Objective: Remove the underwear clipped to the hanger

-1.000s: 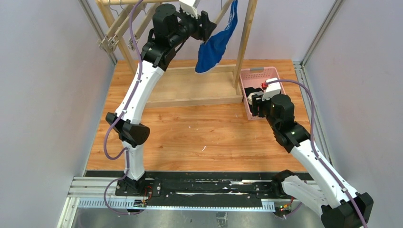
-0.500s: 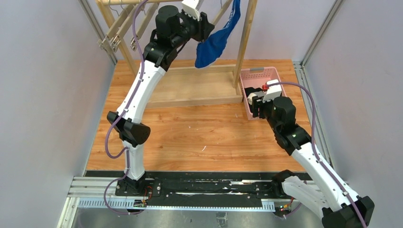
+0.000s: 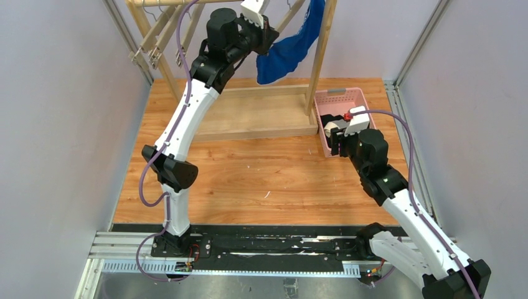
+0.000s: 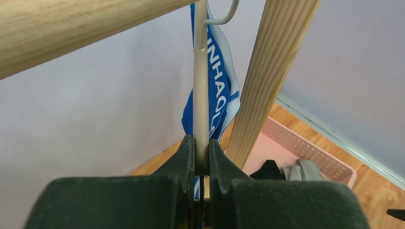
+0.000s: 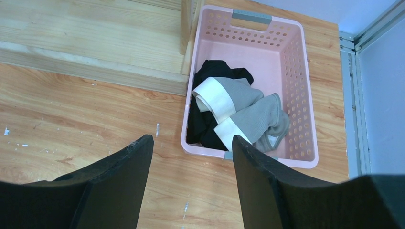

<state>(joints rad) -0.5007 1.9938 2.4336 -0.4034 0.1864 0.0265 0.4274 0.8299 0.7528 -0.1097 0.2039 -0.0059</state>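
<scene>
The bright blue underwear (image 3: 289, 53) hangs from a pale hanger (image 4: 201, 95) at the top of the wooden rack, pulled out slantwise. In the left wrist view the blue underwear (image 4: 220, 90) shows white lettering behind the hanger's bar. My left gripper (image 4: 201, 145) is shut on that bar, just below the hook; from above, the left gripper (image 3: 269, 36) sits high beside the fabric. The black underwear (image 5: 224, 71) and the grey underwear (image 5: 253, 112) lie in the pink basket (image 5: 305, 95). My right gripper (image 5: 191, 143) hovers open over the basket's near edge, holding nothing.
The rack's right wooden post (image 3: 324, 56) stands close beside the blue fabric, and its top rail (image 4: 71, 28) runs just above my left gripper. Empty hangers (image 3: 152, 47) lean at the rack's left. The pink basket (image 3: 348, 99) sits against the wooden rack.
My left gripper closed onto the hanger bar; the blue underwear swung up and stretched toward the right post. The right arm barely moved.
</scene>
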